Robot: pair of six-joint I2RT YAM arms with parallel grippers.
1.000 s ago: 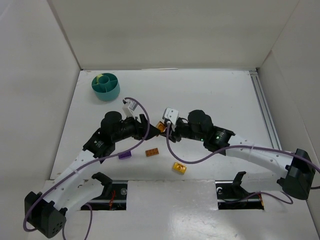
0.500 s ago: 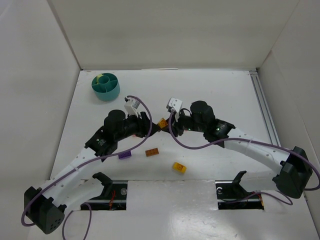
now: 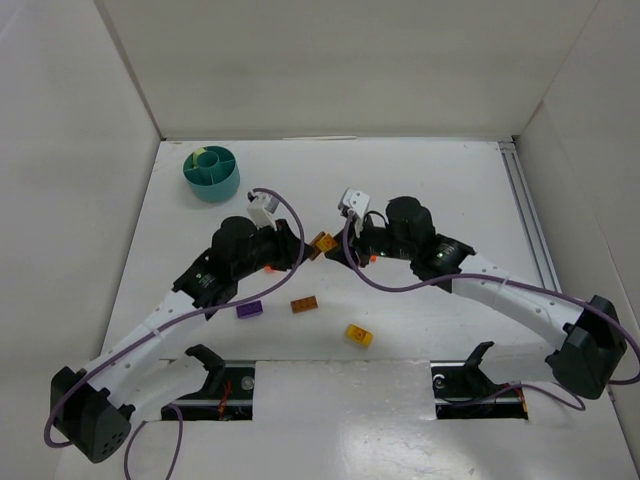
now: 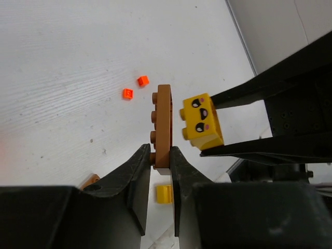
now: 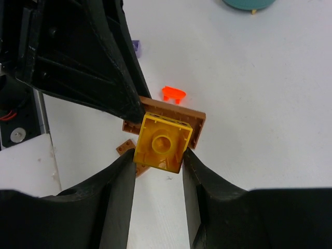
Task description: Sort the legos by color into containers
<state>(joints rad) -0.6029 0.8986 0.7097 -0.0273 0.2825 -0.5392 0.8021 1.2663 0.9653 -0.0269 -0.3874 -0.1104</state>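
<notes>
Top external: the left end effector (image 3: 303, 252) and right end effector (image 3: 337, 252) meet tip to tip over the counter (image 3: 430, 170) with an orange-brown plate (image 3: 322, 241) between them. The teal tub (image 3: 226, 186) stands well beyond the left one, and a purple brick (image 3: 249, 310), brown brick (image 3: 305, 304) and loose yellow brick (image 3: 358, 335) lie in front of both. Left wrist: the left end effector is clenched on the upright plate's lower edge, with a face-printed yellow brick (image 4: 201, 120) just beside the plate and two red-orange bits (image 4: 142, 80) ahead on the counter. Right wrist: the right end effector grasps the face-printed yellow brick by its sides, hollow underside toward the camera, with the plate directly beyond it.
</notes>
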